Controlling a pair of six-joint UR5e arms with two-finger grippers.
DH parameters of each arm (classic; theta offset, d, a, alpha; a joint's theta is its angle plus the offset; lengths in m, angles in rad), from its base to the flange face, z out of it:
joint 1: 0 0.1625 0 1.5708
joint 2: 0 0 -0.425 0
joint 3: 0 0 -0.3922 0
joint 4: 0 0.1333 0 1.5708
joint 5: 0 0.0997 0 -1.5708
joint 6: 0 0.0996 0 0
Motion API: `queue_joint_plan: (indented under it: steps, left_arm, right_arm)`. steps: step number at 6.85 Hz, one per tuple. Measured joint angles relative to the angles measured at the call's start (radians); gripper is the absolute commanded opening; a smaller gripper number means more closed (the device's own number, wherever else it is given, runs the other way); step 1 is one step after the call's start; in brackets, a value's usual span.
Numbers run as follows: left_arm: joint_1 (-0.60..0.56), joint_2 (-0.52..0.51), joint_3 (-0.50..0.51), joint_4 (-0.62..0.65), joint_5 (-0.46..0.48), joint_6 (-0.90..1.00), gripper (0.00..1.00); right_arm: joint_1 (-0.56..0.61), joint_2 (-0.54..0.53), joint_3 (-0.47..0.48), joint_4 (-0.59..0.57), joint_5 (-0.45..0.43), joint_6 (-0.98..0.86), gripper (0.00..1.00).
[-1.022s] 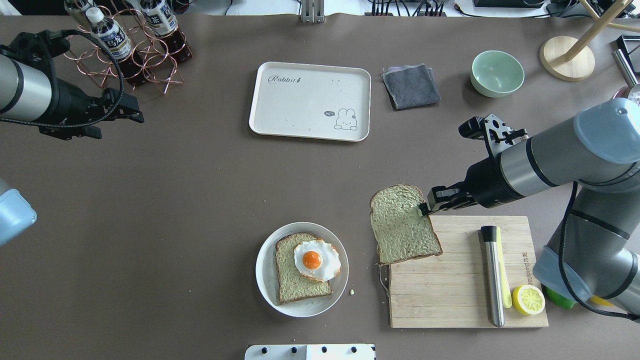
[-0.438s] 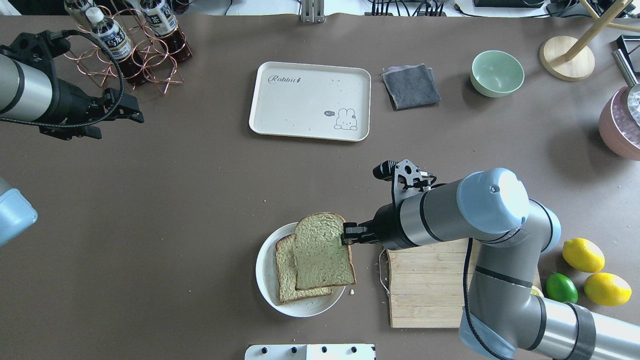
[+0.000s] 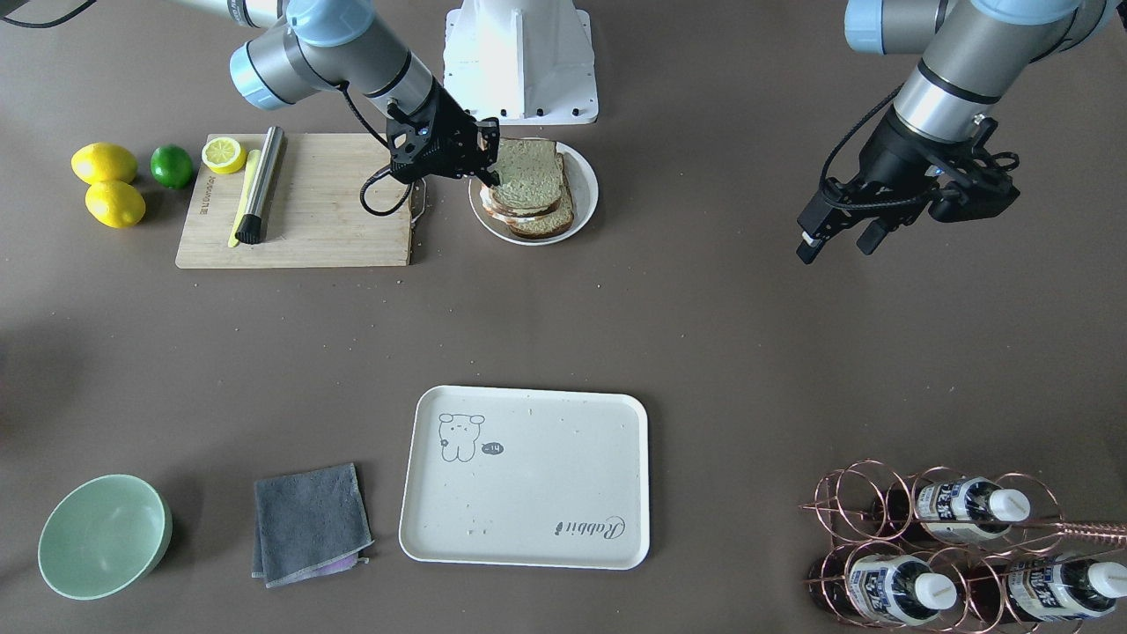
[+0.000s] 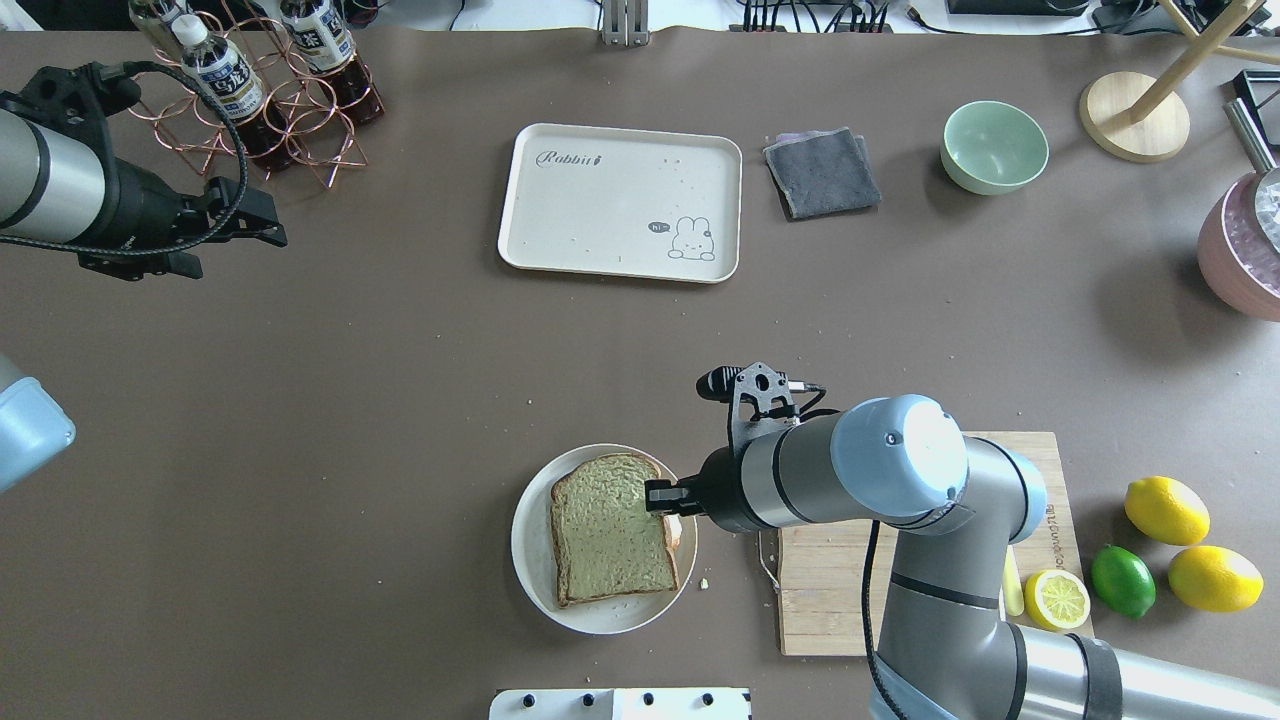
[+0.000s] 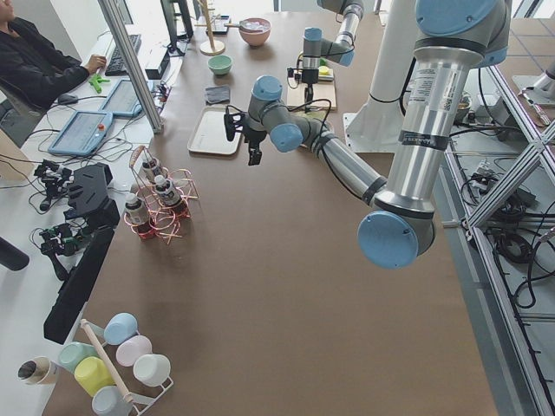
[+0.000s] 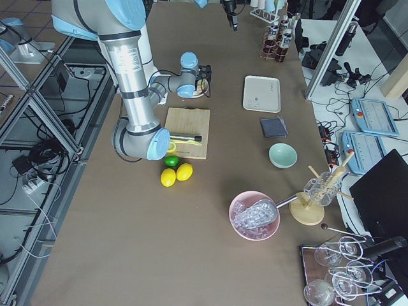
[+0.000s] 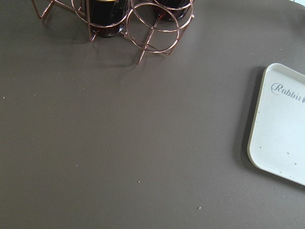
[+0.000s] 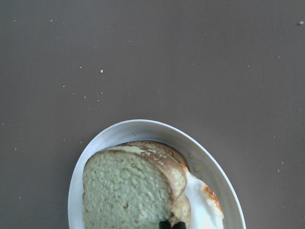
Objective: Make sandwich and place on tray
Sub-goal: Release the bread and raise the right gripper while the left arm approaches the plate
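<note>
Ref = tray, sides as the robot sees them, everything on the desk. Cloth just right of the tray, bowl further right past it. Bottle rack left of the tray, slightly further back. Plate well nearer the robot, roughly in line with the tray, with the sandwich stacked on it. Cutting board nearer and right of the tray, just beside the plate; lemon half on its near right corner. Lime and two lemons further right. Right gripper at the sandwich's right edge; left gripper well left of the tray.

greenish-tan sandwich with dark brown crust, white plate, cream tray with rabbit drawing.
</note>
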Motion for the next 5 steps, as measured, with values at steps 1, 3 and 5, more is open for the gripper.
queue_joint_plan:
  steps: [1, 3, 5]
  left_arm:
    - [0.000, 0.000, 0.002, 0.000, 0.000, 0.001, 0.97]
    - [0.000, -0.001, 0.004, 0.000, 0.000, 0.002, 0.97]
    - [0.000, -0.011, 0.015, 0.000, -0.001, 0.003, 0.97]
  right_arm:
    - [-0.007, 0.013, -0.017, -0.001, -0.006, -0.007, 0.00]
    - [-0.003, 0.031, -0.039, -0.001, -0.009, -0.028, 0.99]
    - [0.031, 0.027, -0.038, -0.001, -0.002, -0.033, 0.99]
